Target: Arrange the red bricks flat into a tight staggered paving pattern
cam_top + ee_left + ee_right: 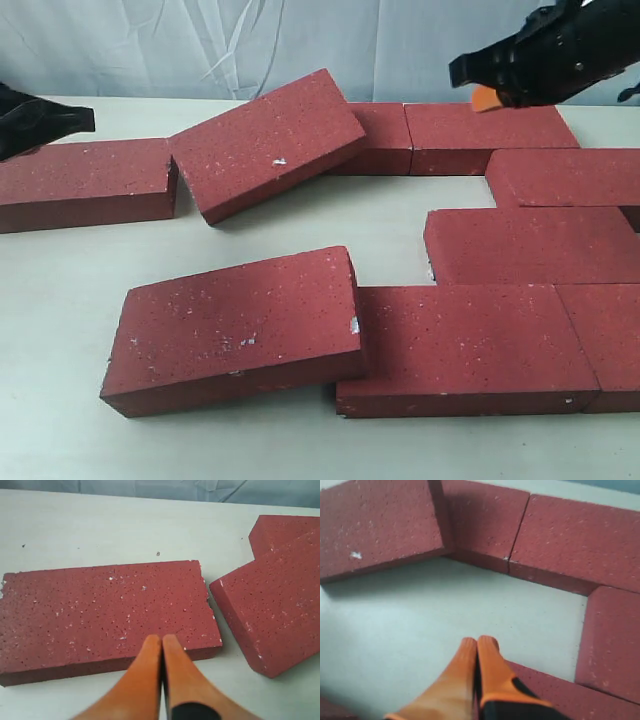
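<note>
Several dark red bricks lie on the pale table point(60, 400). Most lie flat at the right, among them one brick point(530, 245) in the middle row. A front brick point(235, 325) is tilted, its right end resting on a flat brick point(465, 345). A rear brick point(265, 140) leans on the brick behind it point(385, 135). My left gripper point(162, 637) is shut and empty, its tips over the near edge of the far-left brick point(100, 610). My right gripper point(479, 641) is shut and empty, hovering over bare table beside a brick point(555, 690).
A wrinkled pale sheet point(300, 40) hangs behind the table. In the exterior view the left gripper point(80, 120) shows at the left edge and the right gripper point(487, 98) above the rear right brick point(490, 135). Bare table lies between the rows point(330, 220).
</note>
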Controlling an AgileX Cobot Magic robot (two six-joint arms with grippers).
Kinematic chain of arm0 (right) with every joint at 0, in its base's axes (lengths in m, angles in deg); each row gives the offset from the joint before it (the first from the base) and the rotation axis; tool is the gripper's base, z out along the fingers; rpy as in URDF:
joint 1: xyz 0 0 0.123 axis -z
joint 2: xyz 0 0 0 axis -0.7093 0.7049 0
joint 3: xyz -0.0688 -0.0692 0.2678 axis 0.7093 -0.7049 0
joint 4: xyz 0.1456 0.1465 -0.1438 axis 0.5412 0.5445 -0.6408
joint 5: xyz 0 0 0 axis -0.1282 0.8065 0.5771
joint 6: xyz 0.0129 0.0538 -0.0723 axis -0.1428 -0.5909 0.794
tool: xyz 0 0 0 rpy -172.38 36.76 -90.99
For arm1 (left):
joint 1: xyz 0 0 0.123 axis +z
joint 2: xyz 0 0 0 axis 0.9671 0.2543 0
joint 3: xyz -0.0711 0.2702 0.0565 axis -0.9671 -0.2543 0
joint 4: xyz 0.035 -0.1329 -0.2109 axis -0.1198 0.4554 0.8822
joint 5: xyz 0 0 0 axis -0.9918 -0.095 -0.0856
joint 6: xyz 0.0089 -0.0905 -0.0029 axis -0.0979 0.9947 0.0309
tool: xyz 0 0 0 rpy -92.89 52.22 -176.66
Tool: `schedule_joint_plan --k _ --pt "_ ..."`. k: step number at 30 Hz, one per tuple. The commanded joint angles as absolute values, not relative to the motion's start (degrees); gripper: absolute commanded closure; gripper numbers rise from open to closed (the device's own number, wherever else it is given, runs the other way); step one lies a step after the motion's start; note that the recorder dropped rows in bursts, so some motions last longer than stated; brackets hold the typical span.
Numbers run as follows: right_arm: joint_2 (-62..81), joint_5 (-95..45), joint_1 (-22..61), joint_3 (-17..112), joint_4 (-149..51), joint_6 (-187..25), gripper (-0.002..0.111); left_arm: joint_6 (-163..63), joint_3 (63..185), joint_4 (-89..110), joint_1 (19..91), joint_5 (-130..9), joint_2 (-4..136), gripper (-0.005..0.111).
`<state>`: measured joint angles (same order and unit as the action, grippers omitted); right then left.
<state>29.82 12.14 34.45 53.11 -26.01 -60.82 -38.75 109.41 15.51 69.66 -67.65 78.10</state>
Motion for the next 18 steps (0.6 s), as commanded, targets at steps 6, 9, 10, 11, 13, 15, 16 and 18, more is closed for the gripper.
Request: schedule_joint_plan --k 6,9,10,11,13,15,16,18 --pt "41.9 16.8 28.1 66.8 -30.7 -60.8 0.109 -38.5 112.3 16.6 69.3 -65.1 86.8 0.107" --pt "44.4 16.9 27.8 69.6 -30.7 -61.2 0.109 -38.5 112.3 16.6 69.2 -62.0 88.6 0.107" --pt "45.2 16.9 27.8 70.5 -30.7 -61.5 0.109 -38.5 112.3 16.6 69.0 -61.4 89.2 0.107" --pt "46.0 16.9 27.8 71.3 -30.7 -62.2 0.109 -38.5 112.4 16.6 68.7 -60.9 89.9 0.107" --pt "47.4 16.9 27.8 72.8 -30.9 -62.4 0.109 -38.5 112.4 16.6 68.2 -60.2 91.2 0.107" --pt "48.8 17.0 27.8 73.9 -30.9 -62.4 0.109 -38.5 112.5 16.5 67.4 -59.6 92.5 0.107" --pt "49.4 17.0 27.8 74.5 -30.9 -62.4 0.109 -38.6 112.7 16.1 67.1 -59.6 93.2 0.107" --pt "50.6 16.9 27.8 75.6 -30.9 -62.5 0.109 -38.6 113.3 15.8 66.4 -59.6 95.0 0.107"
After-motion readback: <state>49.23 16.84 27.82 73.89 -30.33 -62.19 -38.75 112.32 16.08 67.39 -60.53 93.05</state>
